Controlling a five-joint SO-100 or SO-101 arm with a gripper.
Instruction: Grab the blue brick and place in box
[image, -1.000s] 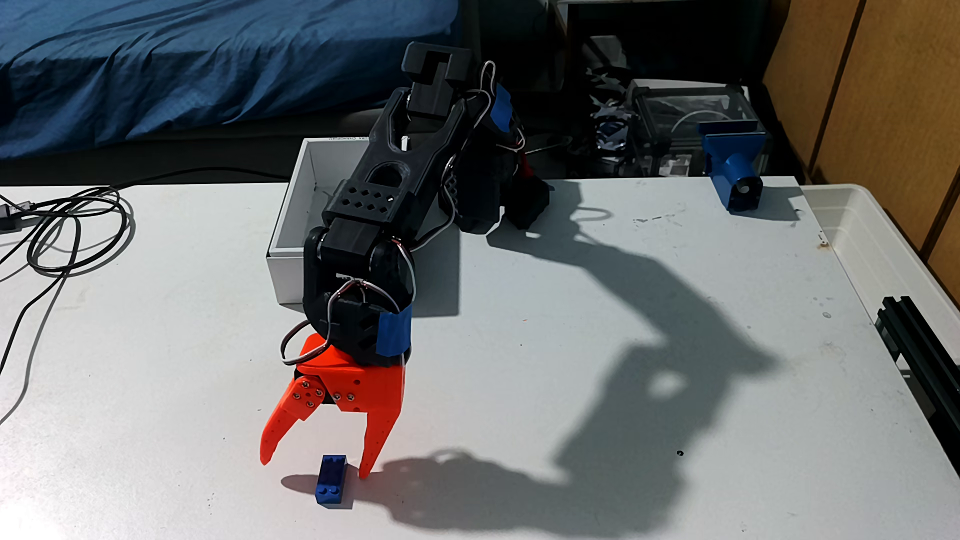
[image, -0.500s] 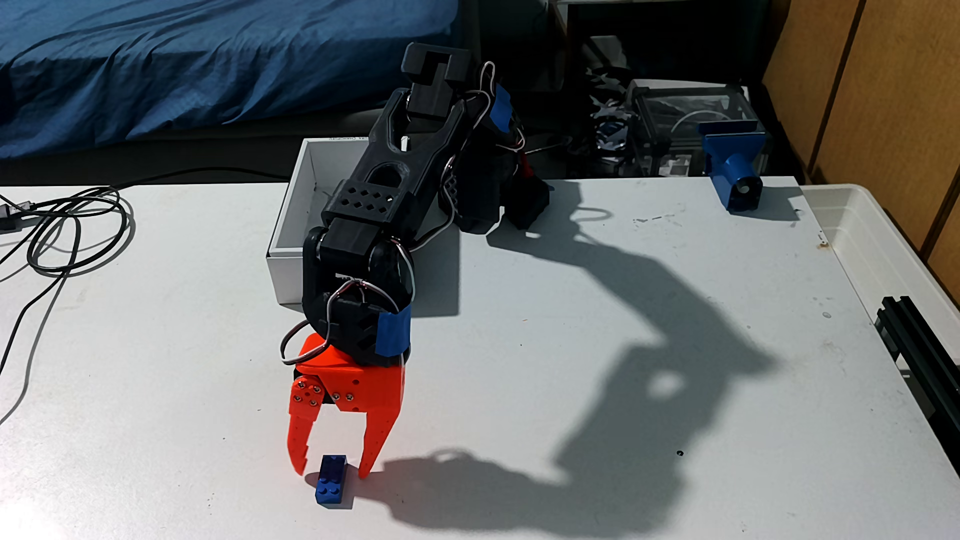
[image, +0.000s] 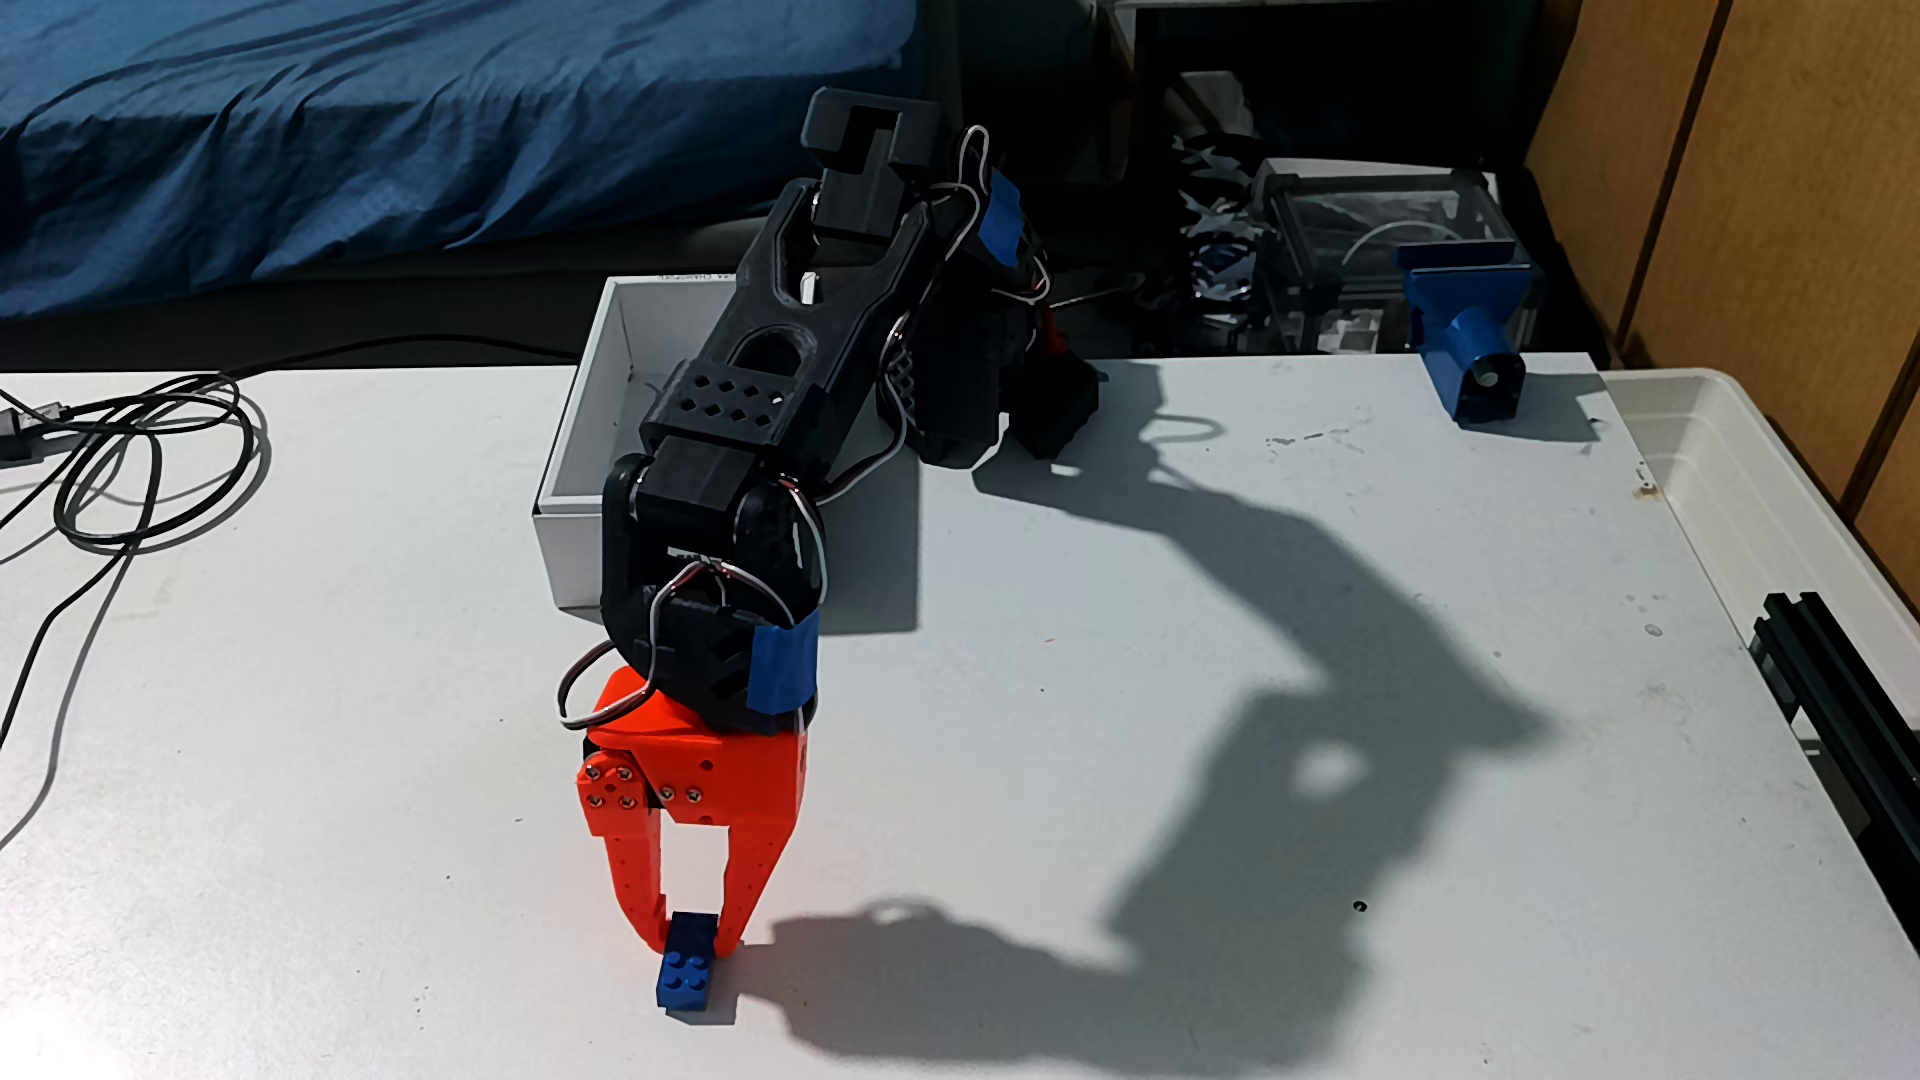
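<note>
Orange gripper (image: 694, 940) down at the near edge of the white table (image: 1143, 675), fingertips pinched against the far end of the blue brick (image: 687, 971); clenched on it by the look of the contact on both sides, though whether firmly enough to bear a lift cannot be told from the fixed view. Tips at or very near the tabletop. Black arm (image: 769, 363) stretched forward over the box (image: 582, 436), hiding much of its interior.

Grasp step in hand, judged from the fingers meeting the brick while it sits on the surface, not yet raised. Next: a straight lift, then a swing back toward the box, well apart from here and behind the wrist. Care called for, since only the far end is caught and the near end juts out toward the camera, free to pivot or slip.

Box: white, open-topped, near wall and left wall visible, sitting at the far side of the table.

Brick: small, bright blue, glossy, hard plastic, round studs on top, long axis pointing roughly toward the camera, casting a short dark shadow beside it.
</note>
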